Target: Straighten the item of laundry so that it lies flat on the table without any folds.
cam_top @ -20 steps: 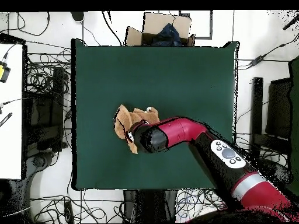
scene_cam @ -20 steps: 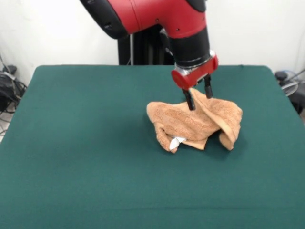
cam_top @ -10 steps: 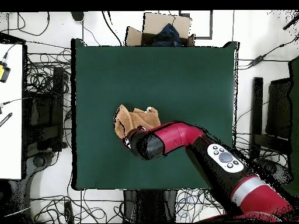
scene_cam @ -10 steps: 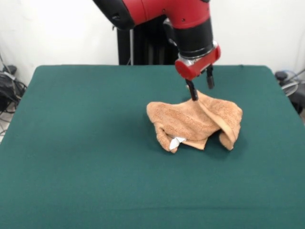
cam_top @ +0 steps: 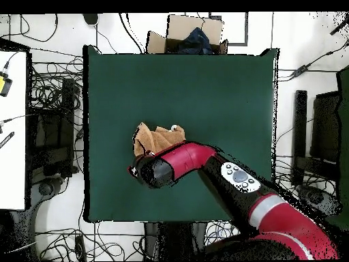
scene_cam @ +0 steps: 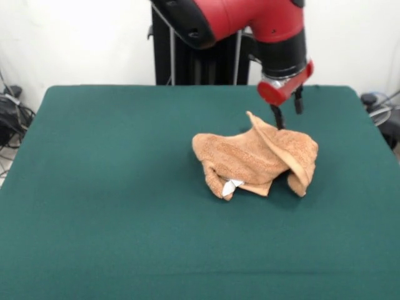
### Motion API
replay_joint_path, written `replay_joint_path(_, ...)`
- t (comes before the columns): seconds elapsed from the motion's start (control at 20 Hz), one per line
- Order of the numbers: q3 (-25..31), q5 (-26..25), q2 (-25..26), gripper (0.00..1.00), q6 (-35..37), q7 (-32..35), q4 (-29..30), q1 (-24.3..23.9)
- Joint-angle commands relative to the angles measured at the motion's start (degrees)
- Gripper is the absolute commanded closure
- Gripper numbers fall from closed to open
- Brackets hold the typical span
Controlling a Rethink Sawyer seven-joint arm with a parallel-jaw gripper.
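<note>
Towel [scene_cam: 256,159] lies crumpled in a low heap right of centre on the green bench [scene_cam: 112,187], well clear of every edge. Several layers overlap: a raised flap stands at the far side, a rolled fold hangs at the right, and white tags [scene_cam: 232,185] peek out beneath the near edge. From above, the arm [cam_top: 204,160] covers part of the heap, leaving only its upper portion [cam_top: 157,138] exposed.

Risks, as judged from this layout: a pinch taken in the thick middle would likely gather several layers at once, so a pull would drag the whole bundle across the bench rather than open it. A grasp on the loose raised flap alone could slip off the terry pile, or lift the heap and let it fall into fresh folds. A pull toward the right would bring the cloth nearer the bench edge.

Hand [scene_cam: 286,112] hangs above the far right part of the towel, its two dark fingers [scene_cam: 275,116] parted with a plain gap between them. It is released and holds nothing; the nearer fingertip seems just above or barely at the raised flap, contact uncertain.
</note>
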Motion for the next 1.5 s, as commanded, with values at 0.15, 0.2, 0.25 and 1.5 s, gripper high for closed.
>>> replay_joint_path(0.15, -4.6, -6.5, 2.8, 0.00, -3.2, 1.4, -4.1, 2.4)
replay_joint_path(0.2, -4.5, -6.5, 2.4, 0.00, -3.0, 1.3, -4.0, 2.2)
replay_joint_path(0.25, -4.5, -6.6, 2.0, 0.00, -2.7, 1.2, -4.0, 2.1)
replay_joint_path(1.5, 0.4, -1.1, -4.2, 0.00, 4.6, -1.8, -1.7, -2.0)
